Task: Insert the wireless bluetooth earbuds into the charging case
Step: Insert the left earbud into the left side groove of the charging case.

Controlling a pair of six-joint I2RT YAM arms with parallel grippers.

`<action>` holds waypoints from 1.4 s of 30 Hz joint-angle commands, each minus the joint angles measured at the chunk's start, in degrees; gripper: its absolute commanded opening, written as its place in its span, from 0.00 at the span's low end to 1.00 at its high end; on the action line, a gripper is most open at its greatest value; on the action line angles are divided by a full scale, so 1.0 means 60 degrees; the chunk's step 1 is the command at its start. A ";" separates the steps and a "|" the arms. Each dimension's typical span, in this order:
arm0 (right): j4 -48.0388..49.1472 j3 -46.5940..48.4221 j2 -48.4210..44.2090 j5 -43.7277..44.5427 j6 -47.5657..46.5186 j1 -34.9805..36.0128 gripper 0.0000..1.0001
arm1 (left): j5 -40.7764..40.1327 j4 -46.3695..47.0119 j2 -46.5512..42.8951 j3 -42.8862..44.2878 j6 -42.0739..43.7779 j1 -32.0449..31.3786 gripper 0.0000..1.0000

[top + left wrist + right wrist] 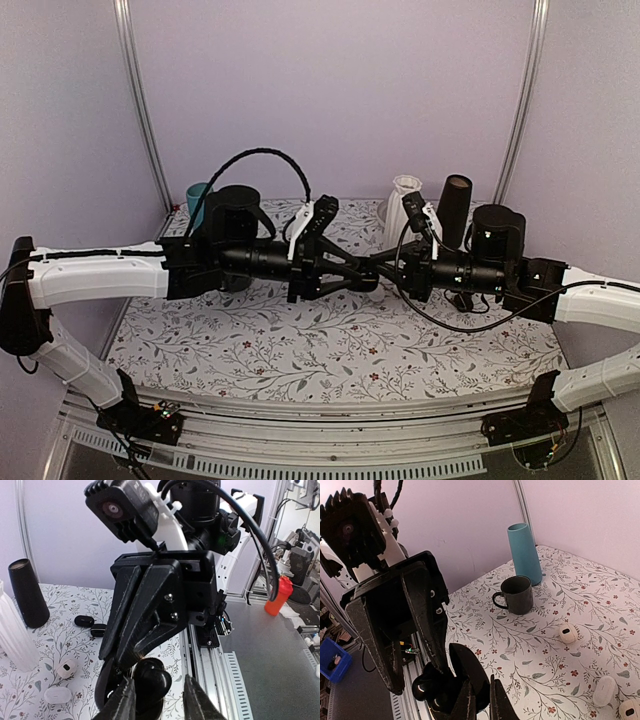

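Observation:
The glossy black charging case (151, 679) hangs above the table's middle, between both grippers. My right gripper (480, 692) is shut on its raised lid (470, 672). In the left wrist view its fingers (145, 615) reach down onto the case. My left gripper (157, 682) is open around the case: the case lies against one finger, with a gap to the other. The two grippers meet tip to tip in the top view, the left gripper (366, 281) and the right gripper (386, 262). Two small black earbuds (84, 621) (98, 629) lie on the cloth near the black cone.
A grey mug (516, 595) and a teal cone (524, 552) stand at the far left. A black cone (27, 600) and a white ribbed vase (403, 205) stand at the far right. White rounded pieces (567, 633) (605, 690) (66, 669) lie on the flowered cloth.

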 commanded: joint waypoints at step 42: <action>-0.0910 0.0776 0.0346 0.0634 -0.0545 0.0468 0.03 | -0.0708 -0.1946 -0.0890 0.0503 0.1500 -0.0034 0.41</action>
